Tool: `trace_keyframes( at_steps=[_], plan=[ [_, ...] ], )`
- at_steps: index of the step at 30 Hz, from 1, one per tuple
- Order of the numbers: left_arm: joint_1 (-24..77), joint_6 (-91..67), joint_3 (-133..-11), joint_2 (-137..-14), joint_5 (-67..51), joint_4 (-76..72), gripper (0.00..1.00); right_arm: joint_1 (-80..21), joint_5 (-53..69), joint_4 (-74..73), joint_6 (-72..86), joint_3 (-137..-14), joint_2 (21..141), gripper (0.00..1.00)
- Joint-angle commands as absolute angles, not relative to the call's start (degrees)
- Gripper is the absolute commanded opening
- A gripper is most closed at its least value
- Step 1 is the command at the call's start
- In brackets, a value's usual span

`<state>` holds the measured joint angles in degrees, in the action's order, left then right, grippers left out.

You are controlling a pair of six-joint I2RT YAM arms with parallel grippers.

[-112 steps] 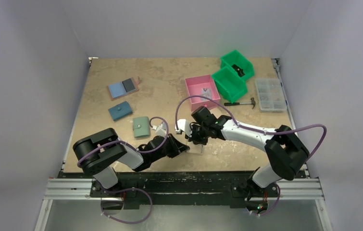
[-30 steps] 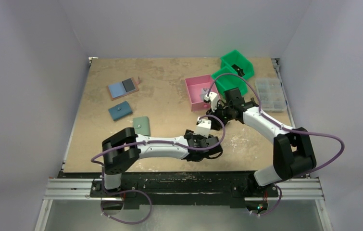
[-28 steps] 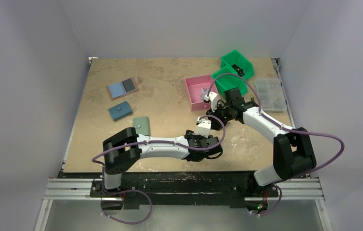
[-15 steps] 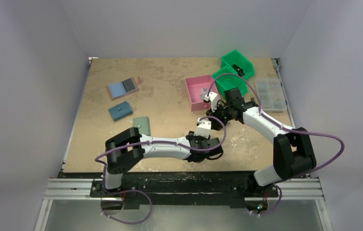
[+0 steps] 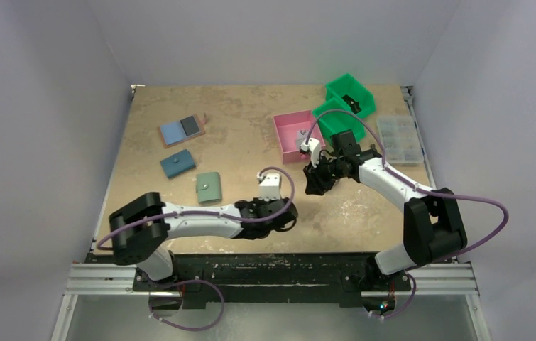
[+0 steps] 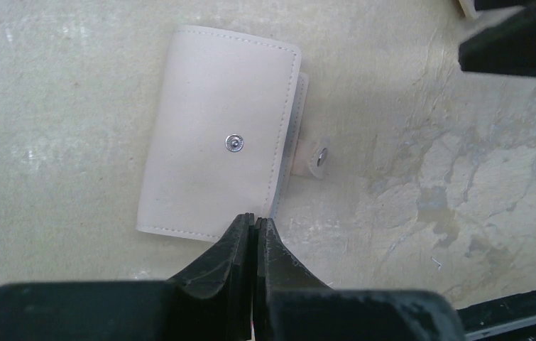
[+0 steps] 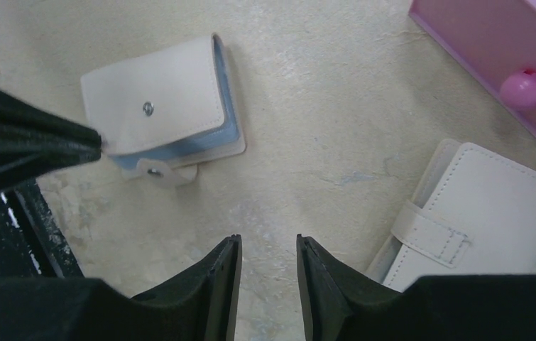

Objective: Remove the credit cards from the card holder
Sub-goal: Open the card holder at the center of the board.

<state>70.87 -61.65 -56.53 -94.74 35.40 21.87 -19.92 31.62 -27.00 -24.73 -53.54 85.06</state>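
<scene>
The card holder [image 6: 211, 177] lies closed on the table, pale beige, with a metal snap stud on top and its small tab unsnapped at the side. In the right wrist view the card holder [image 7: 158, 106] shows pale blue inner leaves at its edge. The credit cards are hidden. My left gripper [image 6: 254, 219] is shut, its tips at the holder's near corner; I cannot tell whether they touch it. My right gripper [image 7: 268, 239] hangs open over bare table beyond the holder, nothing between its fingers. From above, the left gripper [image 5: 292, 213] sits near the front edge and the right gripper [image 5: 314, 182] behind it.
A second beige wallet with a strap [image 7: 463, 213] lies just right of my right gripper, next to a pink bin [image 5: 297, 135]. Two green bins [image 5: 338, 122], a hammer [image 5: 356, 151] and a clear parts box [image 5: 400, 138] stand at the back right. An open blue-and-black holder [image 5: 182, 130], a teal wallet [image 5: 177, 164] and a green wallet [image 5: 208, 187] lie to the left.
My left gripper has closed and drawn back to the left along the front of the table. The right arm has risen and moved toward the back right, and its gripper has opened.
</scene>
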Motion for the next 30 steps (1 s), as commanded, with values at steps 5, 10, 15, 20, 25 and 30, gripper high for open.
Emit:
trace_keyframes(
  at_steps=[5, 10, 15, 20, 25, 30],
  plan=[
    [64.18, -65.17, -38.86, -78.3, 26.22, -0.83, 0.0, -23.67, 39.26, -29.18, -28.26, -54.32, 84.22, 0.56],
    [60.75, -66.5, -34.27, -73.5, 21.06, -5.67, 0.0, -29.96, 37.18, -28.33, -30.36, -55.3, 86.27, 0.65],
    [59.68, -67.74, -33.04, -71.81, 19.44, -6.1, 0.0, -32.35, 36.05, -25.66, -28.35, -58.37, 88.41, 0.66],
    [59.04, -69.13, -31.55, -70.59, 18.4, -7.43, 0.0, -34.58, 34.66, -25.21, -27.13, -60.54, 90.97, 0.68],
    [58.8, -69.34, -31.2, -70.29, 17.96, -8.19, 0.0, -37.09, 29.76, -23.23, -25.48, -60.99, 92.79, 0.69],
    [58.63, -69.63, -30.97, -70.42, 17.75, -8.51, 0.0, -38.0, 26.24, -22.41, -24.7, -61.5, 94.93, 0.68]
  ],
)
